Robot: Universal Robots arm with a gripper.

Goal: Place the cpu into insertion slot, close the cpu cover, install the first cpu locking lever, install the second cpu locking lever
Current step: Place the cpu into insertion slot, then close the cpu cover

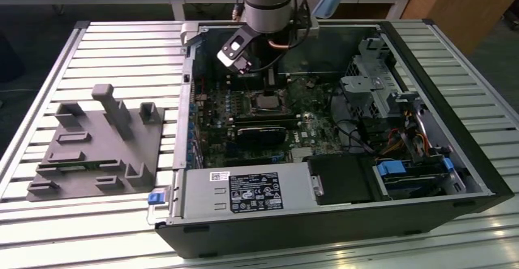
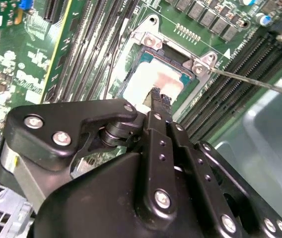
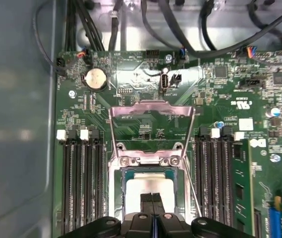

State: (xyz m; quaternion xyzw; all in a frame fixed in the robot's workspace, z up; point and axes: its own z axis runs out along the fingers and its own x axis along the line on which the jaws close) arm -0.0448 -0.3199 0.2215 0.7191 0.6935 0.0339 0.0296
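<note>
The gripper (image 3: 152, 198) has its fingers pinched narrow with nothing between them, the cpu (image 3: 137, 191) right beneath their tips in the insertion slot (image 3: 125, 171), so a skewed push down could, I'd guess, tip it off its seat.

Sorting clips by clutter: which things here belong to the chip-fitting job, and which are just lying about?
Job: gripper, chip lying in socket, open cover, lever.
Lying about: grey block, coin battery, memory slots.
</note>
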